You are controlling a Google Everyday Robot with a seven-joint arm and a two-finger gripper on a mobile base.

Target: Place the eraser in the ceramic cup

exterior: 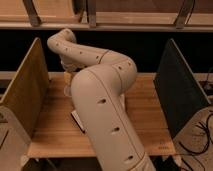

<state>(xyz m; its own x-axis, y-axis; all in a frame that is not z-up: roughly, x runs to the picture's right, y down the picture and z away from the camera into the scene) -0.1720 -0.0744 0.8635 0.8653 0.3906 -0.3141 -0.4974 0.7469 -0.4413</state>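
My pale arm (102,107) fills the middle of the camera view and bends back over the wooden table (150,117). Its wrist comes down at the back left of the table, where the gripper (67,75) sits well above the wood, mostly behind the arm. No eraser shows; it is hidden or out of view. No ceramic cup shows either. A pale flat corner (77,120) sticks out from under the arm at the left; I cannot tell what it is.
A tan upright panel (27,85) walls the table's left side and a dark one (177,90) its right. A wooden shelf rail (125,21) runs across the back. Loose cables (200,137) lie on the floor at the right.
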